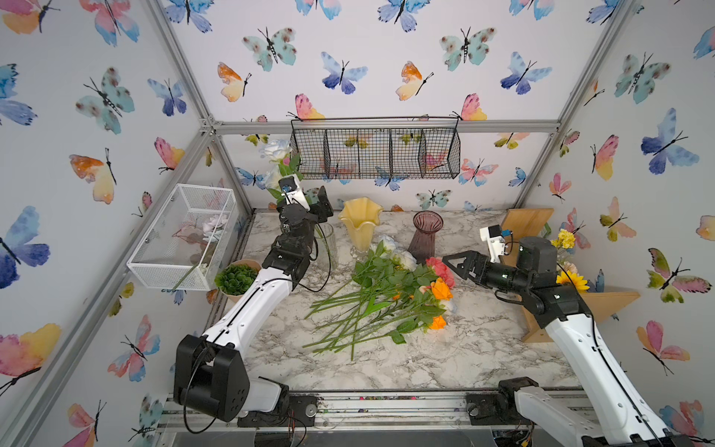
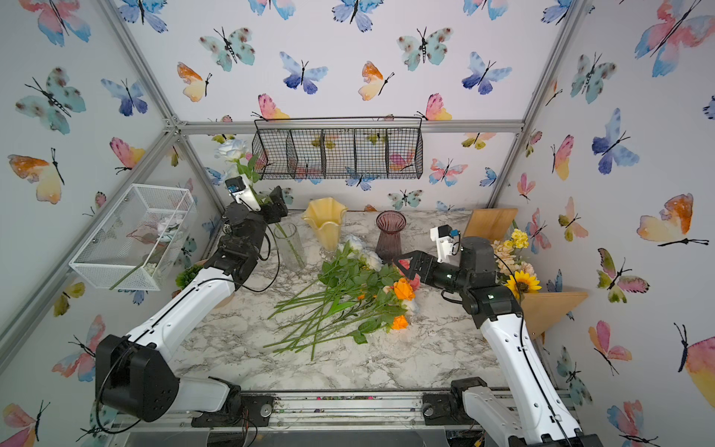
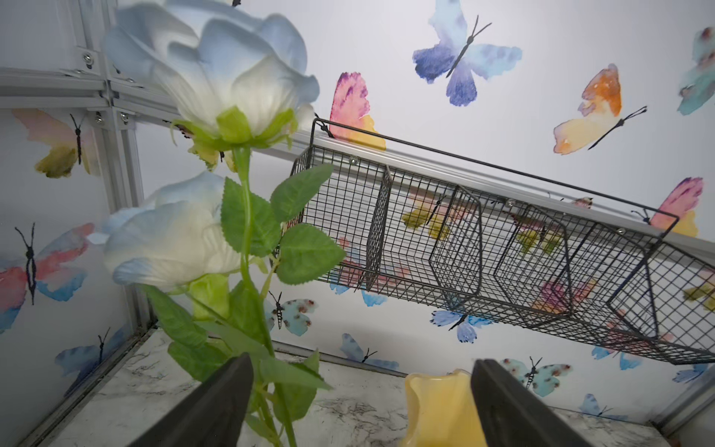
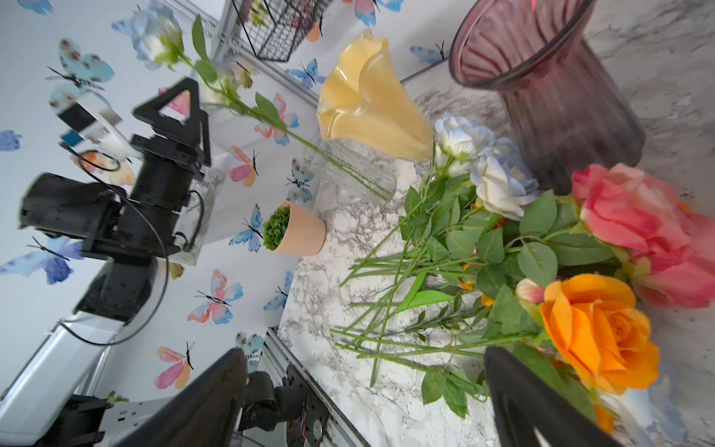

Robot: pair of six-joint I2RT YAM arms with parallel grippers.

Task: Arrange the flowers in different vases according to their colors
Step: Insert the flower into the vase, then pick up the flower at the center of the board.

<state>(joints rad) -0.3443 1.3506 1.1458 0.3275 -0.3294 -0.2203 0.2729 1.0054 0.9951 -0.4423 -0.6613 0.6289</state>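
Left gripper (image 1: 309,197): hovers at the back left, just above the clear vase (image 1: 327,247), jaws wide apart, clamped on nothing. In the left wrist view, shows a green stem (image 3: 247,247) rising between the fingers (image 3: 216,406), just beside one of them; cannot tell whether touching.

White-blue roses (image 1: 275,149): two blooms, up above the left gripper, near the black wire basket (image 1: 375,149) on the back wall. Stem slants down inside the clear vase.

Right gripper (image 1: 454,265): hangs low on the right side, jaws wide apart, empty, tips aimed at the pile (image 1: 387,294) and close to the pink rose (image 1: 439,269).

Pile: lies flat on the middle of the table (image 1: 425,360), bare stem ends fanned toward the front left, heads bunched toward the right gripper. Holds orange roses (image 1: 441,289) at the near edge of the heads, the pink rose behind them, and white roses (image 1: 402,257) farthest back.

Yellow vase (image 1: 360,224): stands upright at the back centre, just beside the clear vase, white roses of the pile near its clear foot.

Purple vase (image 1: 425,236): stands upright next to the yellow vase, apart from it, just behind the pile's heads.
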